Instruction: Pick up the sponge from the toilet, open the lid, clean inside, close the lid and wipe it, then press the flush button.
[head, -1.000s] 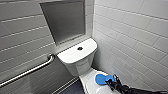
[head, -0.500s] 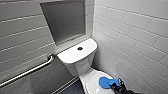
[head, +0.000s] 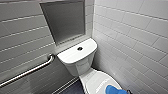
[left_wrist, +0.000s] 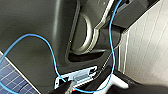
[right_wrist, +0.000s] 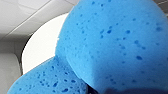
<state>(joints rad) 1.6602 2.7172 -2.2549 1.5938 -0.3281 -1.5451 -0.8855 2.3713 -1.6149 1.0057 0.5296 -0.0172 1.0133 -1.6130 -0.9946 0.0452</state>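
Item: sponge (head: 113, 90), bright blue, bent, at the front edge of the closed lid (head: 96, 81) of the toilet (head: 77, 61); jaws on the right arm: closed on the sponge; on the left arm: state cannot be told; hazard: a shallow hold on soft foam could let it slip off the glossy lid to the floor (head: 72, 89).

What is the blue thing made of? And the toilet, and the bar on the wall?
The sponge looks like soft foam: matte and dotted with little holes. The toilet looks like glazed ceramic: white, smooth and shiny. The bar looks like polished metal, probably steel: silvery with a bright streak.
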